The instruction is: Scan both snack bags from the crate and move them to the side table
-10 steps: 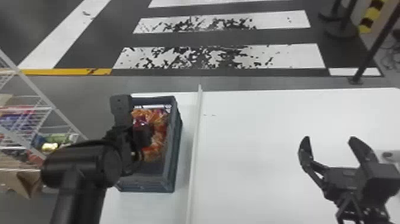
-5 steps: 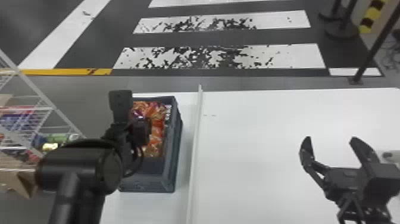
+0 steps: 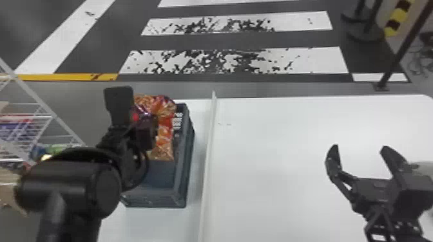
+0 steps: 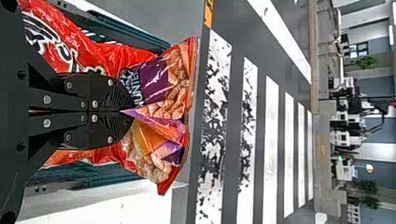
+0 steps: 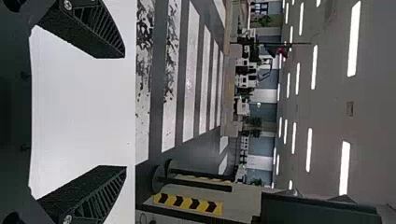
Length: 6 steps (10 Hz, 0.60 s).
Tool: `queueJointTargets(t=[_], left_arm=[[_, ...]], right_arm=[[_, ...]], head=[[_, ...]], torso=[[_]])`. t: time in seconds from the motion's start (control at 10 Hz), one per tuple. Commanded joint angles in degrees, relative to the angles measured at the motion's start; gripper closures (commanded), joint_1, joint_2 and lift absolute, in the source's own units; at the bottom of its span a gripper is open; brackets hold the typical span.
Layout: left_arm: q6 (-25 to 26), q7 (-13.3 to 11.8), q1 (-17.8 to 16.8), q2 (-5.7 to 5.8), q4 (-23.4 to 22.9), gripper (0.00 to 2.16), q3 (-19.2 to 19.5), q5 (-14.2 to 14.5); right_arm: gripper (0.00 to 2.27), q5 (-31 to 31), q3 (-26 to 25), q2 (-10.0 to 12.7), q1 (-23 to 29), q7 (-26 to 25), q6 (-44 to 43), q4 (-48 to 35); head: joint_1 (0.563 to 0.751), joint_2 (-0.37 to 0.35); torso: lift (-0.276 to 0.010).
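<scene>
Up she comes! My left gripper [image 4: 130, 111], pinching red-and-orange snack bag [image 4: 156, 84] near its end, has just hoisted it over crate [image 3: 154, 199]: grip looks good, scan likely next. Right gripper [image 3: 360, 148] parked, fingers spread, above white table [image 3: 274, 135].

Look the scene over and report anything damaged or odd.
Two white floor stripes beyond the white table look patchy, broken by dark flecks, as if worn. The snack bag is creased at the left tool, as pinching would do; I see no spill.
</scene>
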Motion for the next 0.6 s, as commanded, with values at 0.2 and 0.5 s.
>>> queueJointTargets(t=[0.2, 0.5], left_arm=[[1.58, 0.12, 2.27, 0.05, -7.58, 1.74, 0.76, 1.35], [3.87, 0.12, 3.94, -0.21, -12.85, 1.74, 0.85, 3.28]], right_arm=[[0.07, -0.1, -1.67, 0.16, -0.01, -0.72, -0.35, 0.09], [0.07, -0.19, -2.73, -0.1, -0.01, -1.34, -0.35, 0.18]], head=[[0.695, 0.102], [0.695, 0.069]], torso=[[-0.029], [-0.029]])
